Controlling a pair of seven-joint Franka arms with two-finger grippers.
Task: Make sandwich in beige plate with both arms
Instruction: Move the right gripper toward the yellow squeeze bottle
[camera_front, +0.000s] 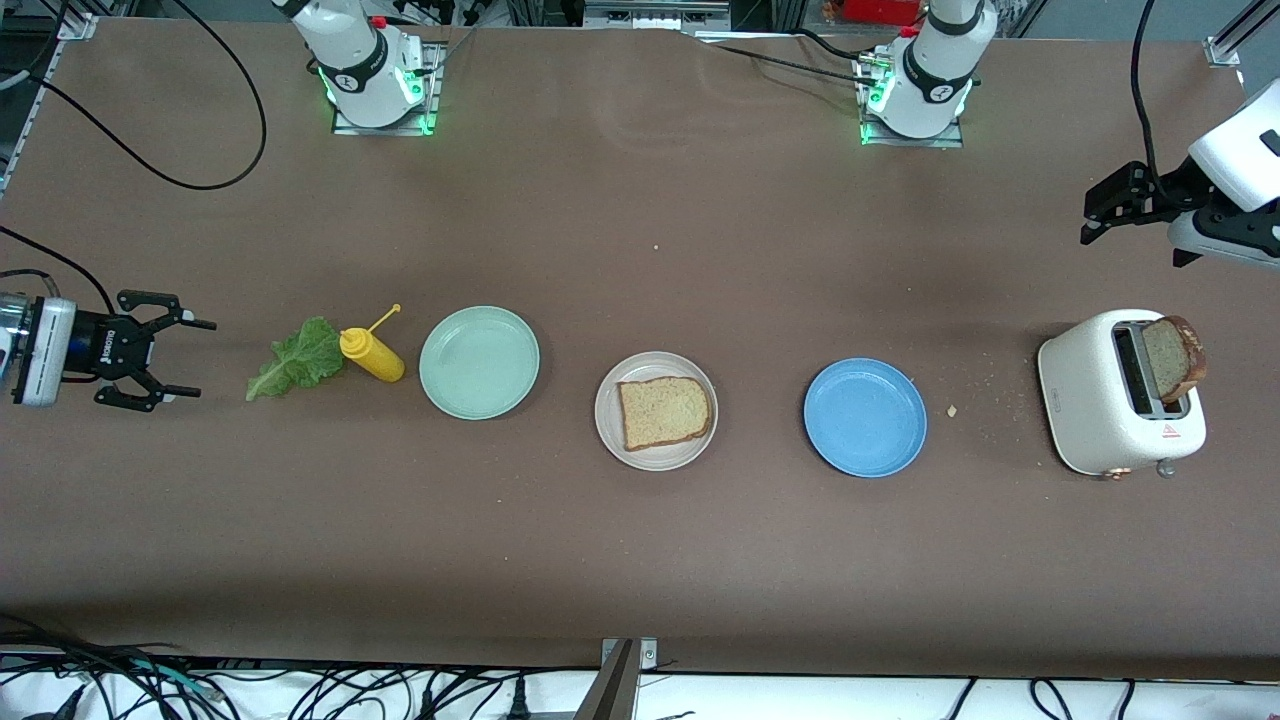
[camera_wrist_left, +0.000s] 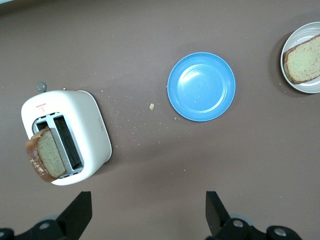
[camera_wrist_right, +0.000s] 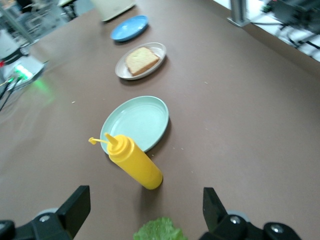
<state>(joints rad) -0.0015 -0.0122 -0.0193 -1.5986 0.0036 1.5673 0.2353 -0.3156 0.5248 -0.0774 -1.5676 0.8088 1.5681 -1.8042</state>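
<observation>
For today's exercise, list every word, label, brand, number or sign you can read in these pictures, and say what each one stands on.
Red warning triangle sign, on the white two-slot toaster: symbol only; red print beside it too small to read.
White lettering on the right gripper, open at the right arm's end of the table: ROBOTIQ.
Round marks on the two white arm bases: unreadable.
Left gripper, open above the toaster's end: no text.

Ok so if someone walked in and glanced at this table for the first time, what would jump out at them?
Probably the row of three plates across the middle: a mint-green plate, the beige plate holding one bread slice, and a blue plate. Next, the white toaster at the left arm's end, a second slice sticking up from its slot. At the right arm's end, a yellow squeeze bottle lies beside a lettuce leaf.
</observation>
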